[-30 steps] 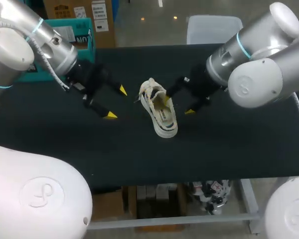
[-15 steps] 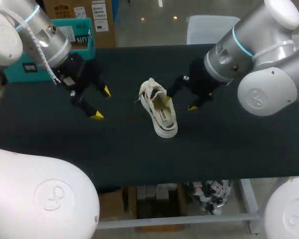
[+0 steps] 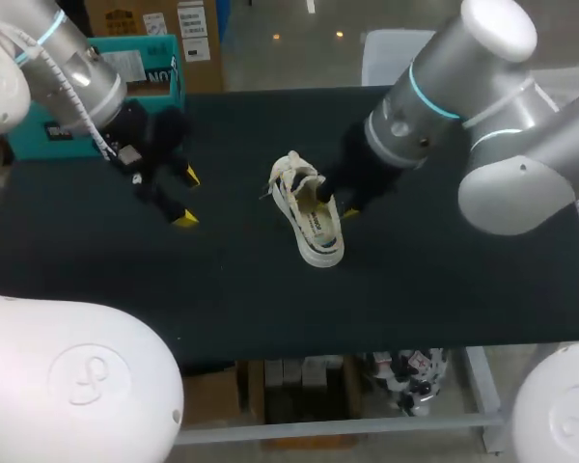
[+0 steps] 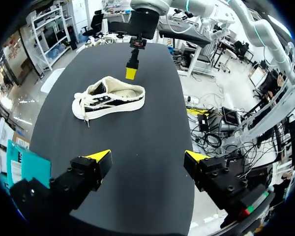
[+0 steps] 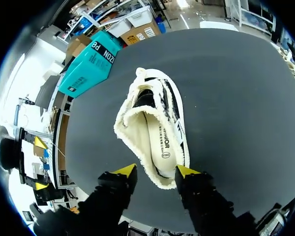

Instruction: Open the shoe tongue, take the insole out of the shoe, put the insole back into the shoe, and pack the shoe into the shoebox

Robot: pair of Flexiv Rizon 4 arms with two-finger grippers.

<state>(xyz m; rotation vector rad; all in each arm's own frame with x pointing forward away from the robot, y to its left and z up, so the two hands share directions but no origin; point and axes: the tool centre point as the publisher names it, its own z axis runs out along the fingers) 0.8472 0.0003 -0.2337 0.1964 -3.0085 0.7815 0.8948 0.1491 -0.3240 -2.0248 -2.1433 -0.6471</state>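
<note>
At the middle of the black table (image 3: 415, 289), upright on its sole: the shoe (image 3: 309, 220), toe toward the far side, heel toward the right gripper (image 5: 156, 172). Set square and alone there, most likely so that either arm can reach the opening from above. Yellow tips of that gripper spread, straddling the heel just short of the fleecy rim. No firm contact to be seen on either side, so not yet a grasp. Seems lined up to steady the heel or to dip into the opening, though that is judgement only. Over bare table, well off to the shoe's side, the left gripper (image 4: 147, 156): wide apart too, holding nothing, likely kept clear until a second grip is wanted.

Low-cut, cream and white, with dark side panels, a thick pale rubber sole and a shaggy, woolly collar running round the mouth. Soft stuff, apt to give under the tips. Loose laces at the front, one end trailing on the table. Inside, the insole (image 5: 160, 142): flat, pale, smooth, printed near the heel, lying in place. Of the tongue little to make out among the fleece, so cannot tell how far open. At the far left corner, the teal shoebox (image 5: 88, 61): rigid card, flat-sided, well apart from the shoe.
</note>
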